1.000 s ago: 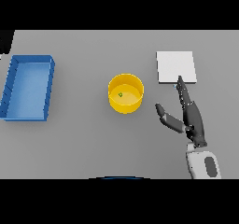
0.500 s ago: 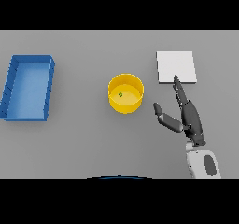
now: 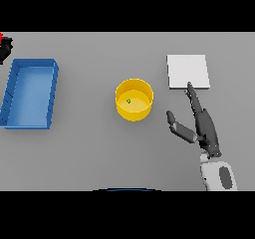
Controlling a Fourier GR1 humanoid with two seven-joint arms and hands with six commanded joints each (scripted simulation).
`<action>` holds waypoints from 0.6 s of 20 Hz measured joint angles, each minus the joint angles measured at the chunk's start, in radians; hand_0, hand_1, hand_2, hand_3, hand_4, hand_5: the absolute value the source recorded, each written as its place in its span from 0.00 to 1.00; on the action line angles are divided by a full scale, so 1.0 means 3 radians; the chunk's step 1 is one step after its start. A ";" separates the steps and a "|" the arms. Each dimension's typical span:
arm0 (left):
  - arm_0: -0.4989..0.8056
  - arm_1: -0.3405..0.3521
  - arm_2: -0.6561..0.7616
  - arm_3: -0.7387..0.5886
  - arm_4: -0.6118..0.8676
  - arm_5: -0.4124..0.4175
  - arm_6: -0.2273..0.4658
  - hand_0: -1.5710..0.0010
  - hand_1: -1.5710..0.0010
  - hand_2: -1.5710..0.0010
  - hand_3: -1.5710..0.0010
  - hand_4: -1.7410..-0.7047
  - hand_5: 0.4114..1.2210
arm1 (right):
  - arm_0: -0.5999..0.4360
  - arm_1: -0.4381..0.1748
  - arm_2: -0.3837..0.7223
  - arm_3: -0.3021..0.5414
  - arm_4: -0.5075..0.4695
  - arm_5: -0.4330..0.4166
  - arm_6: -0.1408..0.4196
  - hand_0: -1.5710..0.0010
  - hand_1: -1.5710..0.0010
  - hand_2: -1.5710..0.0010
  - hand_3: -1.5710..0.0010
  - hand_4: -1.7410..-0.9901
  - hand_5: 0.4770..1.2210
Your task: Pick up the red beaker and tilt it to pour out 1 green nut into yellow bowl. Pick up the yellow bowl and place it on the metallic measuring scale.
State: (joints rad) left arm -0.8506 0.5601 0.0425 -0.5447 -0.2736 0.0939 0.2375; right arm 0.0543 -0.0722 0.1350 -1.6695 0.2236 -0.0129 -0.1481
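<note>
Right hand (image 3: 201, 126) open beside bowl (image 3: 134, 99), nut (image 3: 128, 101) already inside, pour apparently done; bowl not yet gripped, lift onto scale (image 3: 188, 71) left.

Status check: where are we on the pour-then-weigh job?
Pour looks done: a green nut lies in the yellow bowl. In hand: nothing; the right hand is beside the bowl, fingers straight, apart from it. Left: grasp the bowl and set it on the scale, which is bare.

Yellow bowl (image 3: 134, 100), blue tray (image 3: 30, 93)
</note>
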 measured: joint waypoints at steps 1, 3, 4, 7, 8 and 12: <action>0.0201 -0.0036 -0.0020 -0.0253 0.0058 0.0013 0.0052 0.00 0.00 0.00 0.00 0.00 0.85 | 0.0016 0.0000 -0.0001 -0.0011 -0.0029 0.0024 -0.0003 1.00 1.00 1.00 1.00 0.76 0.27; 0.0507 -0.0081 -0.0059 -0.0720 0.0120 0.0070 0.0314 0.00 0.00 0.00 0.00 0.00 0.71 | -0.0008 -0.0013 -0.0019 -0.0004 -0.0045 0.0027 0.0020 1.00 1.00 1.00 1.00 0.77 0.26; 0.0610 -0.0084 -0.0059 -0.0862 0.0142 0.0080 0.0394 0.00 0.00 0.00 0.00 0.00 0.63 | 0.0012 0.0018 0.0007 -0.0003 -0.0033 0.0024 0.0021 1.00 1.00 1.00 1.00 0.78 0.26; 0.0796 -0.0069 -0.0089 -0.1279 0.0209 -0.0012 0.0760 0.07 0.14 0.19 0.16 0.36 0.45 | -0.0010 0.0028 0.0005 0.0016 -0.0050 0.0035 0.0019 1.00 1.00 1.00 1.00 0.78 0.26; 0.0885 -0.0029 -0.0122 -0.1470 0.0281 -0.0194 0.0689 0.25 0.32 0.35 0.33 0.49 0.40 | 0.0007 0.0027 0.0004 0.0020 -0.0049 0.0035 0.0011 1.00 1.00 1.00 1.00 0.79 0.26; 0.1114 0.0045 -0.0103 -0.1842 0.0629 -0.0700 0.0810 0.69 0.72 0.73 0.72 0.80 0.30 | 0.0047 0.0009 -0.0009 0.0000 -0.0062 0.0036 -0.0035 1.00 1.00 1.00 1.00 0.78 0.26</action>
State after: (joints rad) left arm -0.5163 0.5736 0.0116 -1.0974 -0.0849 -0.1162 0.4803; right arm 0.0684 -0.0695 0.1321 -1.6694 0.2050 -0.0022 -0.1587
